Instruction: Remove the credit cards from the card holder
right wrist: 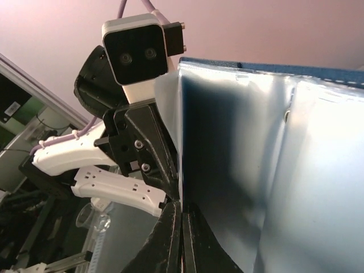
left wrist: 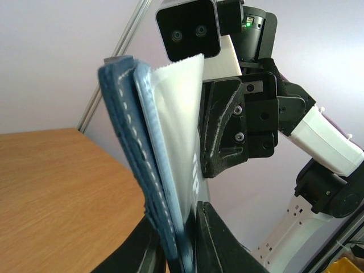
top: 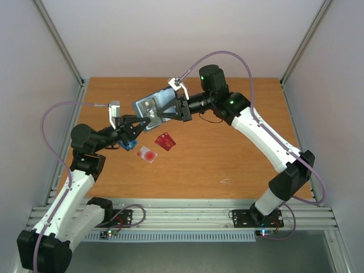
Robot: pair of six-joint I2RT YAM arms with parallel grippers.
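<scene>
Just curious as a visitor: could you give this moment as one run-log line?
left gripper shut on card holder | right gripper shut on card holder | held above table | red card, pale red-circle card lying out

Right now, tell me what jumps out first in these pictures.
A dark navy fabric card holder hangs open in the air over the brown wooden table, pinched between the left hand and the right hand. Nearby, a red plastic card and a pale card with a red circle lie on the wood.
</scene>
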